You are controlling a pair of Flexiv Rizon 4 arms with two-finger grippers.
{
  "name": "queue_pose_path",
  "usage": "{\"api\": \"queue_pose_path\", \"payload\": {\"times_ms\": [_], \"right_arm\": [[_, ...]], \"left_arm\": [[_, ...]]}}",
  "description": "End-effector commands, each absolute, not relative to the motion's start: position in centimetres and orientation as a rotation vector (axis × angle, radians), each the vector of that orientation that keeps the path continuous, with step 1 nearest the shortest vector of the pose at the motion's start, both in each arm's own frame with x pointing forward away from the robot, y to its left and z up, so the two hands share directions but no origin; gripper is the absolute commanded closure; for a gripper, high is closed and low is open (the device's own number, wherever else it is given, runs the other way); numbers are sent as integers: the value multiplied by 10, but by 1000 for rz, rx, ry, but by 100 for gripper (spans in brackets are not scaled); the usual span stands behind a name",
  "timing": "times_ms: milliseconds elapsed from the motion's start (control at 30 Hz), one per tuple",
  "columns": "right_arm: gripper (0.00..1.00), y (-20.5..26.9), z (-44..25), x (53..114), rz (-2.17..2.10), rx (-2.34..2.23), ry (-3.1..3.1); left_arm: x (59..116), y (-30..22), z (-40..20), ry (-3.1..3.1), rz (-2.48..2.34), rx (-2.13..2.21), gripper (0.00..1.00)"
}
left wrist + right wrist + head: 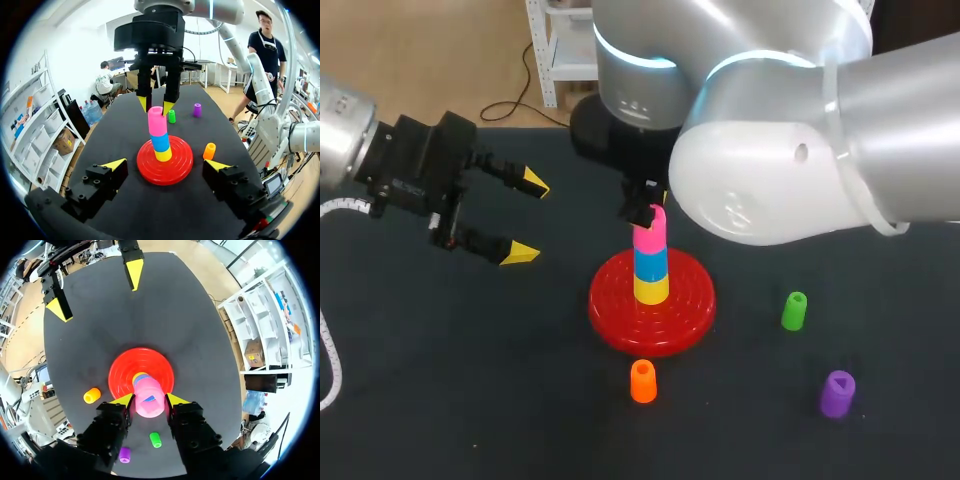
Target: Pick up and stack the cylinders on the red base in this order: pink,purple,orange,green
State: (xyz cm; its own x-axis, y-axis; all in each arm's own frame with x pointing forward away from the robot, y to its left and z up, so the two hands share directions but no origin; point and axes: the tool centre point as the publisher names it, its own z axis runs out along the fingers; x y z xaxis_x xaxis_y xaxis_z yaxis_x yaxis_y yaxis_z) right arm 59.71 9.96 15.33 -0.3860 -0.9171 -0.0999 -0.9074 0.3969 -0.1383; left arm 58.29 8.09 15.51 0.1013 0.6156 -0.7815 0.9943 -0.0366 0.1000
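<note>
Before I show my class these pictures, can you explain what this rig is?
It is a robot with two arms at a dark table. One picture looks down from above and behind; the other two come from a camera on each wrist. Each arm ends in a yellow-tipped end effector. A round red plastic base carries a stack: yellow cylinder, blue cylinder, pink cylinder on top. The right end effector is at the pink one; whether it grips it is unclear. The left end effector hangs open and empty. An orange cylinder, a green cylinder and a purple cylinder sit loose.
</note>
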Motion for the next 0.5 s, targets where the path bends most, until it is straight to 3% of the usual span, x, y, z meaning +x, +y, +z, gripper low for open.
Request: {"api": "queue_pose_path", "payload": {"times_ms": [33,500], "right_arm": [[100,100,152,600,-82,-1631,2487],[100,99,152,595,-75,-1653,2481]], "left_arm": [[583,82,154,1580,-738,1725,0],[583,82,154,1580,-738,1725,0]]}}
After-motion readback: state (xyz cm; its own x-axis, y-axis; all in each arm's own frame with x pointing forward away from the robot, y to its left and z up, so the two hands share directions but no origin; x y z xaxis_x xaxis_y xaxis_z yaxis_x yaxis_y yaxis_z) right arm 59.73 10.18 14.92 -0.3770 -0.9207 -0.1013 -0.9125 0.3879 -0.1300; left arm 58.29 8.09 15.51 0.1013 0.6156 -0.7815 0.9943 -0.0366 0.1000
